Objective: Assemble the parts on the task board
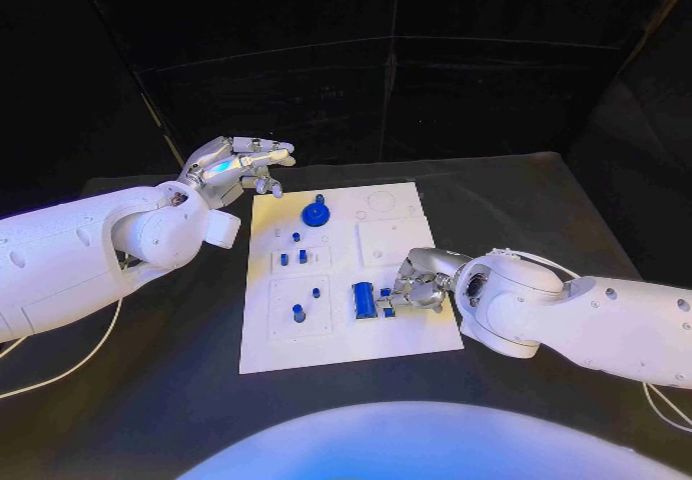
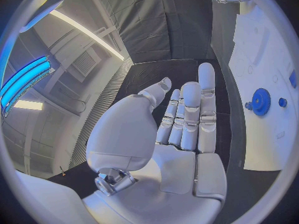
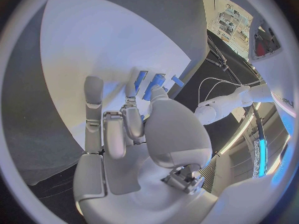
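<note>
The white task board (image 1: pixel 411 335) lies in the middle of the black table. A blue gear (image 1: pixel 316 212) (image 2: pixel 259 102) sits near its far edge, and several small blue pegs (image 1: pixel 294 258) stand in its left half. A blue block (image 1: pixel 365 300) (image 3: pixel 156 84) and a smaller blue piece (image 1: pixel 387 300) lie near the board's right side. My right hand (image 1: pixel 411 282) (image 3: pixel 134 129) is over them, fingers curled, fingertips at the small piece; whether it grips it is unclear. My left hand (image 1: pixel 238 165) (image 2: pixel 181 119) hovers off the board's far left corner, fingers apart, holding nothing.
Bare black table (image 1: pixel 519 200) surrounds the board on all sides. Empty recesses mark the board's far right part (image 1: pixel 387 205). White cables (image 1: pixel 58 370) trail beside both arms near the table's front.
</note>
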You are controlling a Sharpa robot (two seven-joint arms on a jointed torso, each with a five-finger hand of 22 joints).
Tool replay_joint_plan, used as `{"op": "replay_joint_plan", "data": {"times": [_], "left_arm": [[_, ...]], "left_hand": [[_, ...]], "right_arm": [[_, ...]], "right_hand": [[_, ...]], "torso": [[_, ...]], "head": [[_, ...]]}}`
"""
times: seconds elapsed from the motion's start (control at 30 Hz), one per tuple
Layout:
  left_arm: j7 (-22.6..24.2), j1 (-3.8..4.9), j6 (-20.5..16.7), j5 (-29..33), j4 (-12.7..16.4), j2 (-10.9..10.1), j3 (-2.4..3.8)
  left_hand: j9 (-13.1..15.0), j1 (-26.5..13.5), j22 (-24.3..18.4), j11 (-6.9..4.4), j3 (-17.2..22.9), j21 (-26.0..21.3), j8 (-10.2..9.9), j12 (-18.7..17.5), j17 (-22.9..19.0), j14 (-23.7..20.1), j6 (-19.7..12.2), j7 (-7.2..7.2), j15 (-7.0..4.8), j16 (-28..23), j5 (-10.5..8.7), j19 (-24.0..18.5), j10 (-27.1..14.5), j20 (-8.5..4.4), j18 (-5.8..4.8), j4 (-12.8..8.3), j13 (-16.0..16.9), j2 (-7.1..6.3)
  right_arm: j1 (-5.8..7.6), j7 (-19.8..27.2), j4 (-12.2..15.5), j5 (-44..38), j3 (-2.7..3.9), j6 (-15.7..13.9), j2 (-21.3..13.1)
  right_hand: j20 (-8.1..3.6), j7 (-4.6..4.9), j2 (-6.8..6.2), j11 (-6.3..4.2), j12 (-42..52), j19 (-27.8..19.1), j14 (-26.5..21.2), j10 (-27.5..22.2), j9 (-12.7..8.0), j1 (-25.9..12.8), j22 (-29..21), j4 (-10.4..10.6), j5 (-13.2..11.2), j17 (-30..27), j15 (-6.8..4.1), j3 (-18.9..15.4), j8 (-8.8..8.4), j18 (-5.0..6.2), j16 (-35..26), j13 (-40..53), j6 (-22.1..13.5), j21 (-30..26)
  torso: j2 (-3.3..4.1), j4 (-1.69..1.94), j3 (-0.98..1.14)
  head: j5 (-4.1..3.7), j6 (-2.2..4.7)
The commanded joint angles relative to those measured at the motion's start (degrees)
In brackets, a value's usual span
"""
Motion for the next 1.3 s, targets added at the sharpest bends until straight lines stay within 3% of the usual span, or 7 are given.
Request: {"op": "replay_joint_plan", "data": {"times": [0.03, 0.6, 0.77, 0.9, 1.03, 1.17, 1.3], "left_arm": [[0.3, 0.07, 0.66, -0.57, -0.01, 0.07, 0.02], [0.32, 0.06, 0.69, -0.63, -0.12, 0.17, 0.0], [0.49, 0.05, 0.59, -0.63, -0.13, 0.18, 0.0], [0.99, 0.05, 0.21, -0.63, -0.29, 0.35, -0.01], [1.6, 0.04, -0.82, -0.62, -0.83, 0.66, -0.01], [2.37, 0.02, -2.15, -0.16, -1.92, 1.37, -0.02], [3.64, -0.17, -2.72, 0.94, -4.67, 3.41, -0.06]], "left_hand": [[-0.02, -0.58, -0.06, 0.07, -0.27, -0.24, 0.17, 0.37, -0.05, -0.29, -0.34, -0.02, 0.07, 0.19, 0.35, -0.01, -0.25, 0.38, 0.76, -0.08, -0.06, 0.2], [-0.02, -0.58, -0.06, 0.07, -0.27, -0.24, 0.17, 0.37, -0.05, -0.29, -0.34, -0.02, 0.07, 0.19, 0.35, -0.01, -0.25, 0.38, 0.76, -0.08, -0.06, 0.2], [-0.02, -0.58, -0.06, 0.07, -0.27, -0.24, 0.17, 0.37, -0.05, -0.29, -0.34, -0.02, 0.07, 0.19, 0.35, -0.01, -0.25, 0.38, 0.76, -0.08, -0.06, 0.2], [-0.02, -0.91, -0.14, 0.11, -0.53, -0.31, 0.28, 0.61, -0.18, -0.39, -0.48, 0.02, 0.12, 0.25, 0.35, 0.0, -0.43, 0.43, 0.75, 0.19, -0.07, 0.19], [-0.03, -1.28, -0.5, 0.16, -1.04, -1.03, 0.47, 1.01, -2.63, -2.69, -0.7, -0.06, 0.34, -1.14, 0.35, -1.09, -0.78, 0.61, 0.67, 0.51, -0.08, 0.09], [-0.02, -1.03, -2.36, 0.58, -1.67, -4.86, 1.06, 1.47, -5.09, -9.6, -0.94, 0.04, 1.18, -5.15, 0.34, -7.2, -1.75, 1.3, 0.45, 0.67, -0.4, 0.22], [-0.07, -0.04, -5.72, 1.08, -1.36, -10.63, 1.69, 0.75, -10.8, -16.2, -0.56, -0.02, 2.62, -14.9, 0.44, -15.28, -1.79, 2.7, 0.07, 0.46, -1.53, 0.82]], "right_arm": [[0.06, 0.83, 0.32, 0.45, 0.01, -0.78, -0.16], [0.07, 1.96, 0.2, 0.05, 0.01, -2.93, -1.61], [0.13, 8.84, -0.67, 5.39, 0.02, -8.69, -2.61], [0.7, 21.8, -3.49, 19.04, 0.04, -13.17, -2.64], [1.71, 33.69, -8.15, 34.33, 0.05, -13.69, -1.37], [2.94, 41.75, -14.93, 47.85, 0.07, -11.91, 1.24], [3.63, 48.17, -23.6, 58.07, 0.11, -9.07, 5.67]], "right_hand": [[-0.21, 0.0, 0.1, 0.0, 0.23, 0.21, 4.01, 0.56, 0.09, -0.65, 0.07, 0.18, 0.2, 4.52, -0.32, -0.29, -0.18, -0.98, -0.05, 0.61, 0.27, -0.06], [-0.23, 0.12, 0.92, 0.06, 0.02, 0.11, 3.95, 0.46, 0.25, 0.41, -0.11, -0.15, 2.09, 4.24, -0.31, -0.71, -0.5, -0.96, -0.2, 0.49, -0.35, -0.18], [0.41, 1.62, 0.21, 1.28, -2.15, -1.39, 3.36, -0.9, -0.46, 3.07, -2.59, -0.89, 3.8, 1.71, 0.63, -1.3, -2.81, -0.71, -1.48, -1.35, -4.33, -1.85], [0.99, 2.25, 0.36, 1.88, -5.07, -3.73, 2.65, -2.68, -0.66, 5.51, -7.11, -1.7, 2.27, -1.31, 1.17, -1.46, -3.57, 0.06, -3.17, -3.87, -5.51, -4.79], [1.77, 3.28, 1.77, 2.73, -20.15, -6.63, -1.92, -11.97, -0.84, 10.25, -9.81, -4.28, 2.39, -17.21, 1.91, -0.57, -4.44, 0.19, -13.36, -16.61, -7.36, -8.67], [3.02, 4.28, 2.47, 3.81, -34.8, -10.15, -10.72, -21.06, -0.92, 12.67, -13.22, -5.53, 1.51, -42.54, 3.09, -0.72, -4.87, 0.05, -34.62, -28.74, -8.74, -14.77], [5.17, 5.64, 3.71, 5.4, -45.47, -13.83, -13.51, -24.07, -1.85, 15.02, -18.19, -5.88, 0.29, -47.63, 5.03, -0.82, -5.56, -0.07, -47.5, -39.07, -8.96, -23.32]], "torso": [[0.02, 0.03, -0.01], [-0.02, 0.06, -0.01], [-0.16, 0.1, -0.13], [-0.42, 0.24, -0.3], [-1.26, 0.27, -0.63], [-2.21, 0.48, -1.04], [-3.68, 0.87, -1.69]], "head": [[-0.06, 0.05], [-0.22, 0.28], [-0.41, 0.74], [-0.57, 1.38], [-0.63, 1.79], [-1.11, 2.59], [-1.99, 3.95]]}}
